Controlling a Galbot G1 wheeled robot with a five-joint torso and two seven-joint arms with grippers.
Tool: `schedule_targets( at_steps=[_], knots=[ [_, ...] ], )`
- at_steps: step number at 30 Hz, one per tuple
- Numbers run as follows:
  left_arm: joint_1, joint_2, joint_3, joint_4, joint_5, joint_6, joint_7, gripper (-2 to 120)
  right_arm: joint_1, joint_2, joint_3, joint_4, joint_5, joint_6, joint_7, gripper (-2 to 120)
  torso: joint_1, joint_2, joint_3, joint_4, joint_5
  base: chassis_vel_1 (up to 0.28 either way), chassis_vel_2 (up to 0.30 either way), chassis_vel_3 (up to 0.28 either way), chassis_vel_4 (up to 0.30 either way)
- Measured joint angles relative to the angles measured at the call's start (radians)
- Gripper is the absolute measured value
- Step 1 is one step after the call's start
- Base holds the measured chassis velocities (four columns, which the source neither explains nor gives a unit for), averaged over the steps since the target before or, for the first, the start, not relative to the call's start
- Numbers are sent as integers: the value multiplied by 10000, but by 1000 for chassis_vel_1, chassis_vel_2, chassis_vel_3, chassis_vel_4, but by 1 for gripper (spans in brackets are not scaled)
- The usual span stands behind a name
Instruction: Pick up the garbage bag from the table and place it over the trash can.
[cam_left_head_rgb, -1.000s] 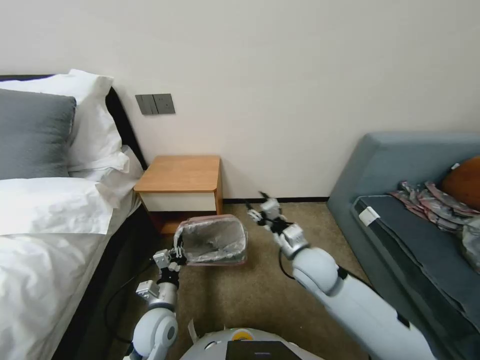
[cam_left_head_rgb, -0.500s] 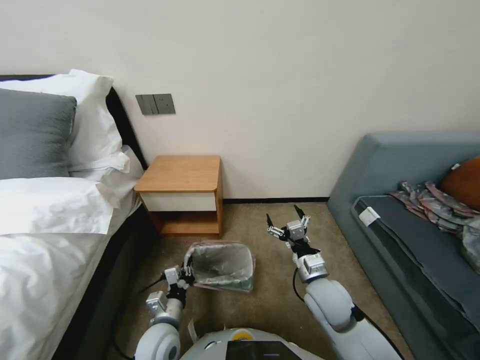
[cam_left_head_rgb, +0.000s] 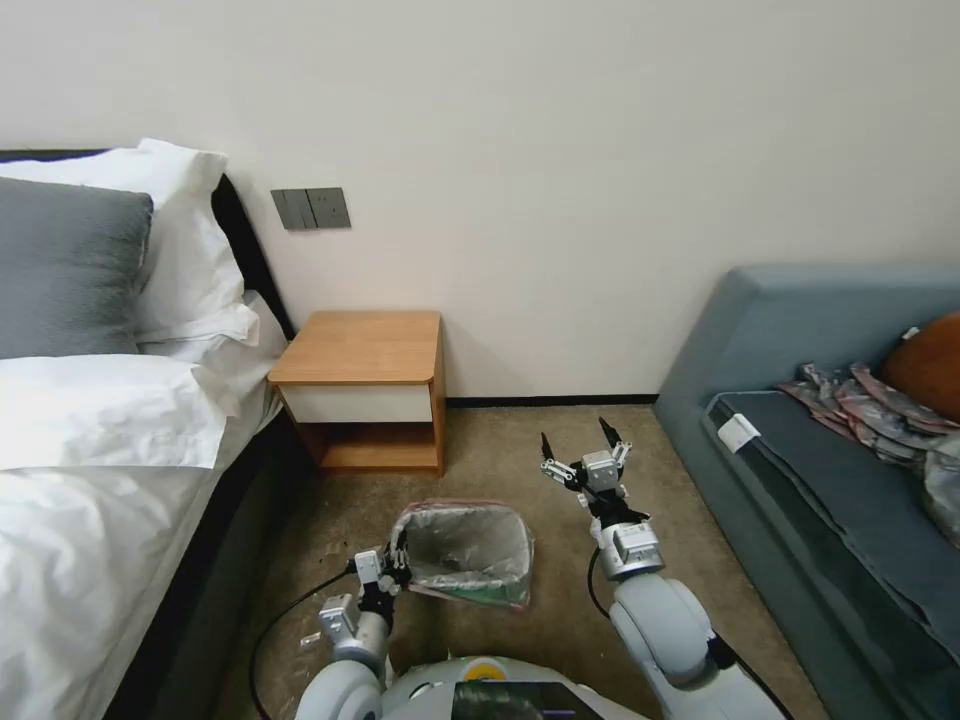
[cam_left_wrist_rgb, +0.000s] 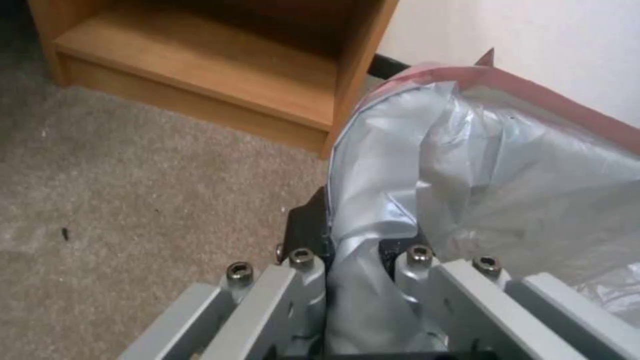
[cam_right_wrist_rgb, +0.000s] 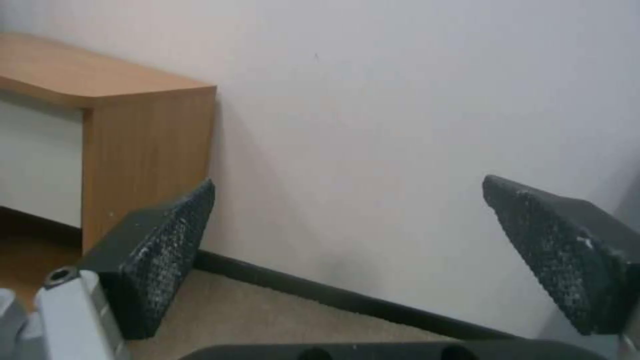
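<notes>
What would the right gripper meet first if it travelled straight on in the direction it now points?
Probably the wall. The right gripper, jaws open and empty, aims over bare carpet toward the wall's dark baseboard, with the table off to one side of that line. Depth is hard to judge, so the exact height of contact is uncertain.

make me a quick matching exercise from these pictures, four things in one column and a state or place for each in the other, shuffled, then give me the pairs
Things:
1. garbage bag
2. left gripper
3. right gripper
4. table

States or places:
A. open, raised, holding nothing
B. against the wall, beside the bed
C. lining the trash can on the carpet
D. shut on the bag's edge

Pairs: 1-C, 2-D, 3-A, 4-B
</notes>
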Motion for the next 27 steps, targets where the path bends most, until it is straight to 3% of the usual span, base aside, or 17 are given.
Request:
schedule_targets(
  at_steps=[9,22,27],
  knots=[
    [-282,-191,284,205,65,410,-198,7,25,-3,-26,-33,29,-18,27,100,0,0,-1,0,2,0,0,0,0],
    [-463,-212,221,257,168,676,-316,50,66,23,-116,-179,87,-3,132,100,0,0,0,-1,-1,0,0,0,0],
    [-482,-203,173,308,654,686,-254,72,104,39,-151,-235,91,17,141,100,0,0,1,-2,-3,0,0,0,0]
  ],
)
